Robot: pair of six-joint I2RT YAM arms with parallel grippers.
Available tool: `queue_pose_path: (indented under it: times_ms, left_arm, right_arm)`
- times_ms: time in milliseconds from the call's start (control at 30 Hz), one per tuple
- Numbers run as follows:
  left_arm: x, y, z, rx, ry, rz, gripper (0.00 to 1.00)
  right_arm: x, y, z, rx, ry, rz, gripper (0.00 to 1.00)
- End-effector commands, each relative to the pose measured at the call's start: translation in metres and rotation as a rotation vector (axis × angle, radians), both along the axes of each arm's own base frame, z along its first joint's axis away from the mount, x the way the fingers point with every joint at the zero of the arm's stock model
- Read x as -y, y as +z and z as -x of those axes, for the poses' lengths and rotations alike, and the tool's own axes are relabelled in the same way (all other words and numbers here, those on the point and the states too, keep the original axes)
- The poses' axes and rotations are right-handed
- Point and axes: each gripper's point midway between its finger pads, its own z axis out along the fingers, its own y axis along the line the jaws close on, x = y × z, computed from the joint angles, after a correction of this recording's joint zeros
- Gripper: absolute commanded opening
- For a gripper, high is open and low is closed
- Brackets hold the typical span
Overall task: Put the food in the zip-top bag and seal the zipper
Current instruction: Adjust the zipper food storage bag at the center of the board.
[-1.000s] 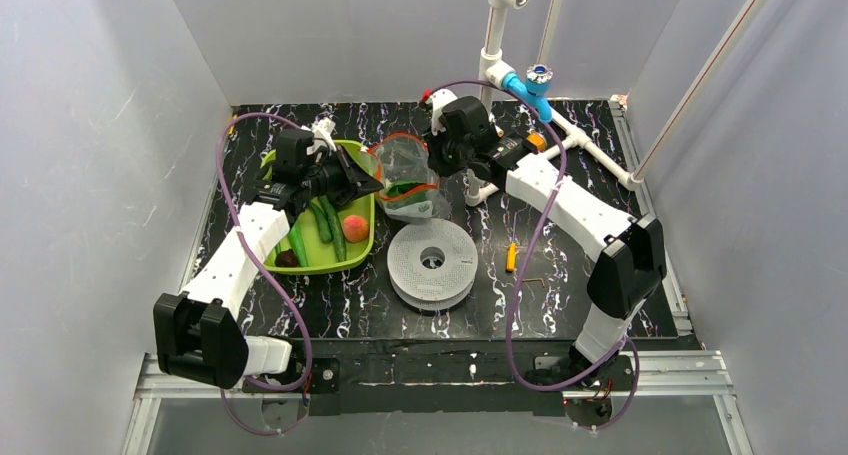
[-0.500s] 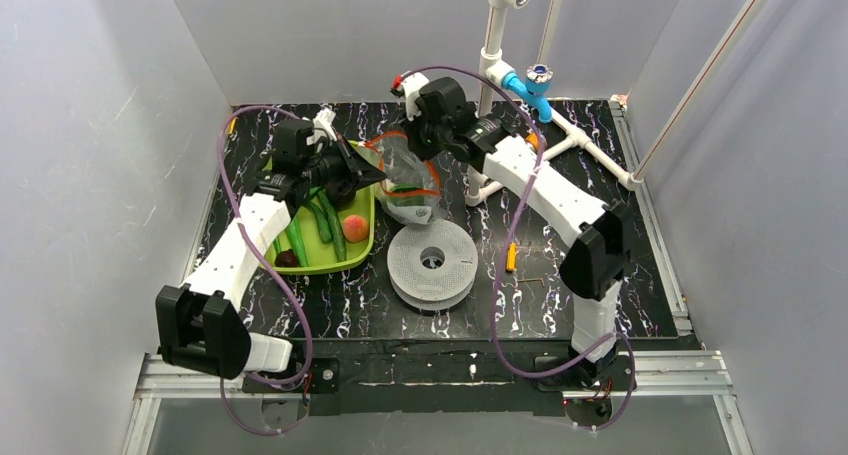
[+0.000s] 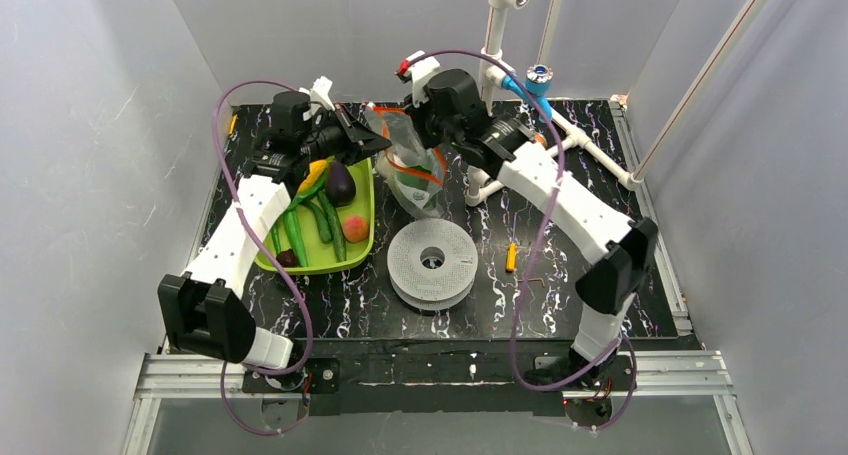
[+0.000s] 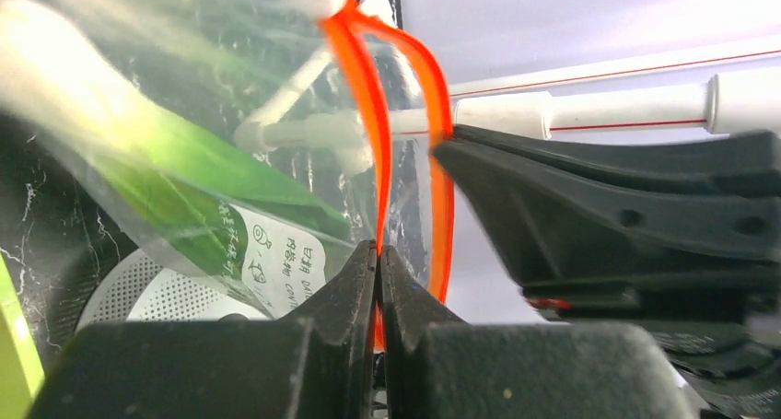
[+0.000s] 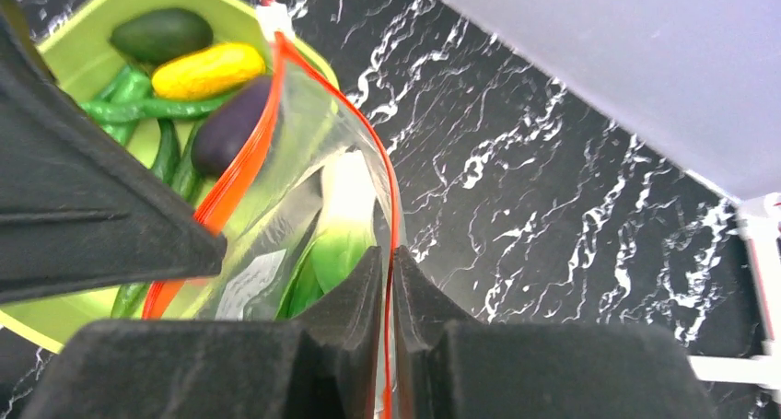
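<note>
So both my claws were on the bag [image 3: 412, 180], held up by its mouth just right of the green tray [image 3: 365, 247]. I couldn't tell if its bottom touched the table. My left claw [image 4: 378, 253] was pinched fully shut on one lip of the orange zipper [image 4: 364, 78]. My right claw [image 5: 388, 258] was squeezed nearly shut on the opposite lip, and the mouth gaped a bit between them.

Only the leafy stalk [image 5: 345, 226] was inside. The eggplant [image 5: 230, 124], the yellow piece [image 5: 207, 69], the round fruit [image 3: 354, 227] and the long green peppers [image 3: 325, 223] sat in the tray, so I'd say loading was barely begun.

My take on doing this bit right:
- Ease the lips apart slowly, because that strip looked thin and slick and could slide out of a fingertip pinch.
- Keep the mouth above the bottom so the stalk doesn't tip out.
- With both claws busy nothing could fetch food, so I figured the bag should go down by the tray, with one claw holding a lip up.
</note>
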Motion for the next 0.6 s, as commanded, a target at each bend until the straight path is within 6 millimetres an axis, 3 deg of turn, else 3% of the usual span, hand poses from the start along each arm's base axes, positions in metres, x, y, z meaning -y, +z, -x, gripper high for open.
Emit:
queue_pose_path:
  times_ms: [0,100,167,233,400,567]
  left_arm:
    - [-0.011,-0.027,0.007,-0.083,0.059,-0.033,0.00]
    - [-0.012,-0.083,0.012,-0.298,0.043,-0.033,0.00]
    - [-0.008,-0.097,0.011,-0.356,0.026,0.005,0.00]
    - [-0.004,-0.088,0.005,-0.330,0.011,0.035,0.00]
    - [-0.004,-0.036,-0.005,-0.200,-0.001,0.025,0.00]
    - [-0.001,-0.030,0.000,-0.203,-0.016,0.055,0.00]
  right_arm:
    - [0.013,0.029,-0.009,0.129,-0.082,-0.067,0.15]
    - [0.013,-0.012,-0.018,0.077,-0.100,-0.001,0.15]
    - [0.014,-0.030,-0.021,0.046,-0.107,0.035,0.15]
    - [0.013,-0.031,-0.021,0.041,-0.106,0.039,0.15]
    - [0.018,0.002,-0.014,0.030,-0.096,0.044,0.15]
    - [0.017,0.020,0.024,-0.062,-0.006,-0.032,0.15]
